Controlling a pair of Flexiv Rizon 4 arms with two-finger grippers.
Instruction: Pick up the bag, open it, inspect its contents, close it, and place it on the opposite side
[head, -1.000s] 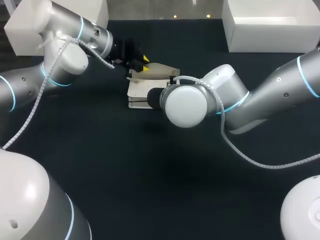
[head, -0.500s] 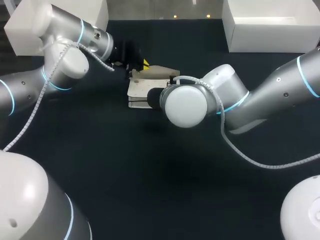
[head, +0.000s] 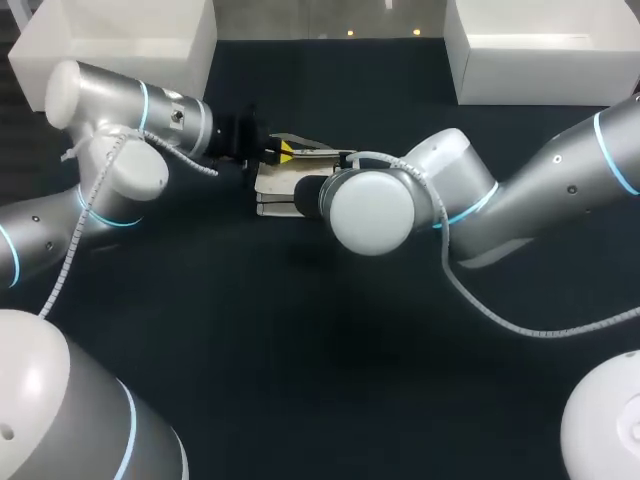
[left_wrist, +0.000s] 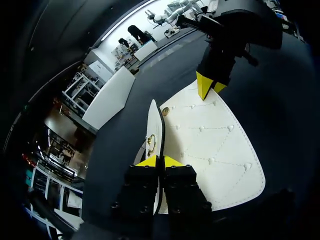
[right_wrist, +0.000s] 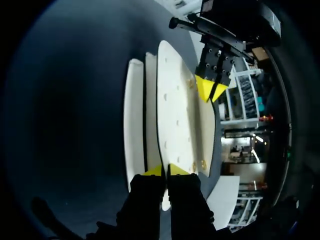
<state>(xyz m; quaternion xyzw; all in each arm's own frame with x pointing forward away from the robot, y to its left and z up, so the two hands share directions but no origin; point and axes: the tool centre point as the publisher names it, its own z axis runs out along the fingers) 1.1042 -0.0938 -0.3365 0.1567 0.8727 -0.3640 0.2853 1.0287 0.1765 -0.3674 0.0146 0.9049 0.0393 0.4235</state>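
Where the two arms meet at the far middle of the dark tabletop, the white bag is gripped from both ends. Seen from the left wrist, the left claw has its yellow tips drawn almost together on a thin white edge of the bag, a flap or panel standing on edge. A small gold-coloured fitting sits on that edge just ahead of the tips, too small to make out further. Beside it spreads the bag's broad quilted face with rows of studs, its near part cut off behind the claw's black body.

At the far end, the right claw is likewise narrowed onto a white panel edge, as its own wrist view shows. There the bag appears as several thin white layers side by side, and how they join cannot be told.

From overhead, the right arm's round wrist joint hides the right claw entirely and covers much of the bag. Only the part towards the left arm is in sight, beside the yellow tips of the left claw. Whether the bag rests on the tabletop or is lifted clear cannot be judged.
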